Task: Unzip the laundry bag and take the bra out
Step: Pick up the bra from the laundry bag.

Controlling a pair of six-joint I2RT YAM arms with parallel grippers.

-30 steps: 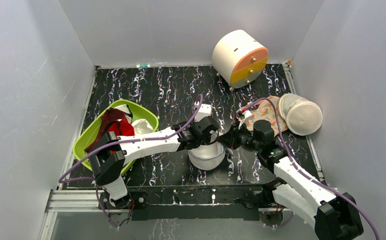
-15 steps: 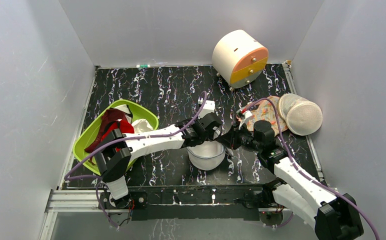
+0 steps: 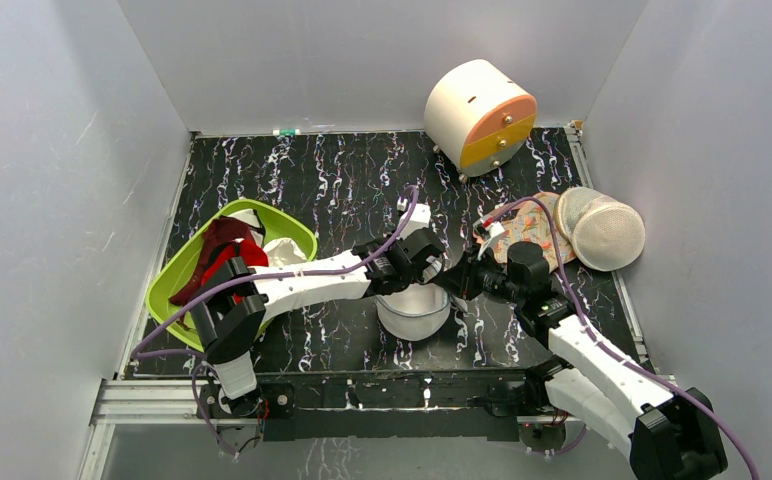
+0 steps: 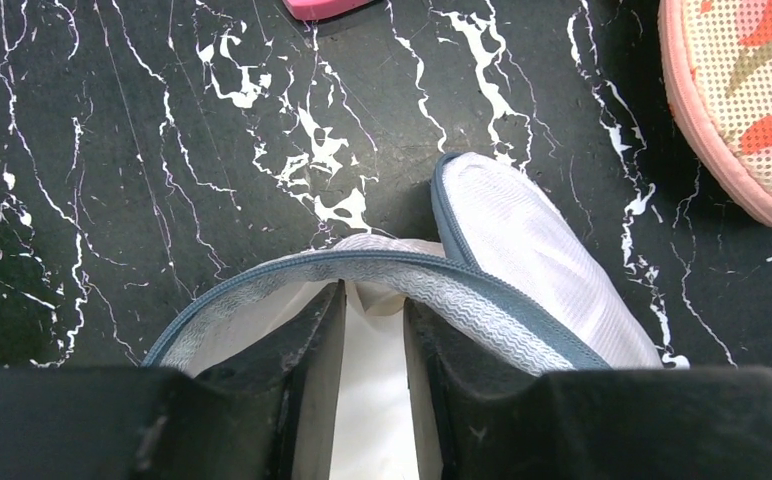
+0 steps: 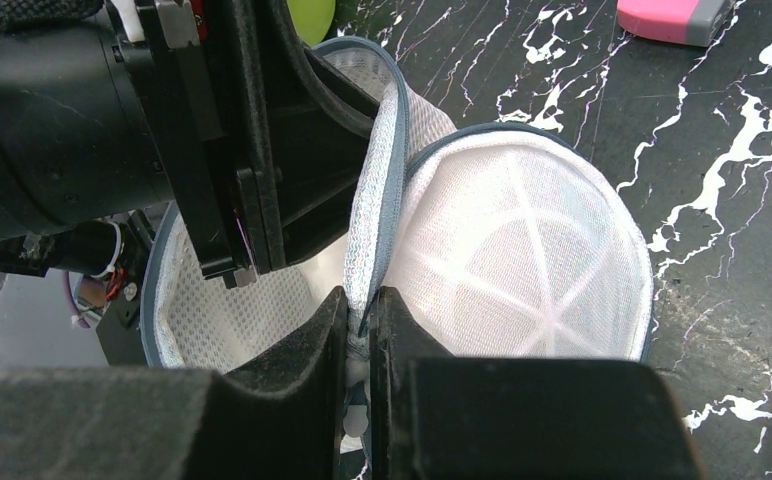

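The laundry bag (image 3: 414, 310), a white mesh pouch with a blue-grey zip rim, lies at the table's middle with its mouth open. It also shows in the left wrist view (image 4: 542, 250) and the right wrist view (image 5: 522, 250). My right gripper (image 5: 360, 300) is shut on the bag's rim band and holds that edge up. It reaches in from the right in the top view (image 3: 452, 283). My left gripper (image 4: 374, 290) has its fingers slightly parted inside the bag's mouth, under the rim. Only white lining shows between them. A bright red cloth (image 3: 254, 257) lies in the green bin.
The green bin (image 3: 167, 285) at the left also holds a dark maroon garment (image 3: 219, 237). An orange floral fabric piece (image 3: 527, 230) and a domed white mesh bag (image 3: 602, 230) lie at the right. A white and orange drum (image 3: 480, 115) stands at the back. A pink object (image 5: 677, 20) lies nearby.
My left wrist has shifted slightly away from me over the bag. My right gripper and the bag have stayed where they were.
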